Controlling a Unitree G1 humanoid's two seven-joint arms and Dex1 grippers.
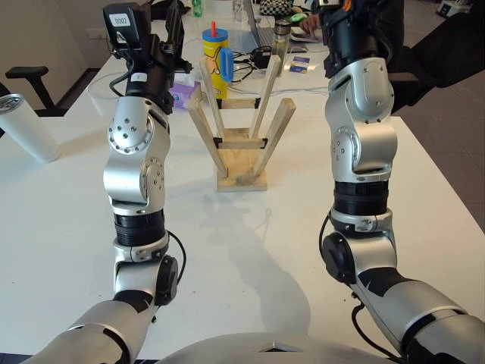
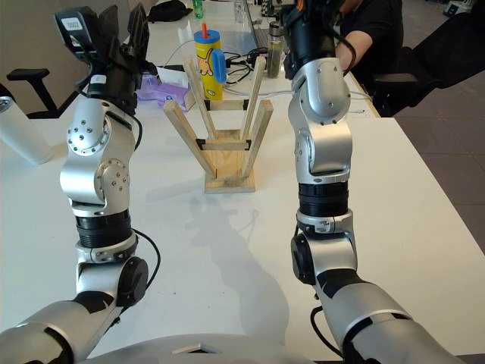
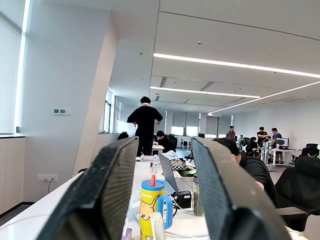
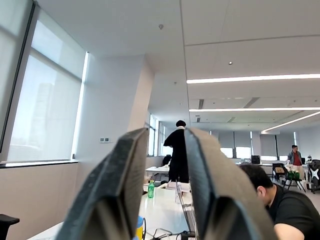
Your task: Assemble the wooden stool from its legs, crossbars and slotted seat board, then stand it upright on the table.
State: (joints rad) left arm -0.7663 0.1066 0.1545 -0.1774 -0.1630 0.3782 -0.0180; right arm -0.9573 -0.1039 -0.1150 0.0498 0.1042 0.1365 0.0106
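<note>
Left eye view has the wooden stool (image 1: 241,142) upside down on the white table (image 1: 250,250), seat board (image 1: 242,181) flat and legs up, partly hiding a yellow cup (image 1: 214,51) behind. The left gripper (image 2: 125,29) is raised beside it, fingers spread and empty. The right gripper (image 4: 166,135), cut off at the top edge, gapes empty in its wrist view.

There's the wooden stool (image 1: 241,144), assembled and upside down on the white surface (image 1: 303,250). Its pale seat board (image 1: 242,180) lies flat, four legs (image 1: 206,140) splay upward, and crossbars (image 1: 241,142) join them, one low, one higher behind.
</note>
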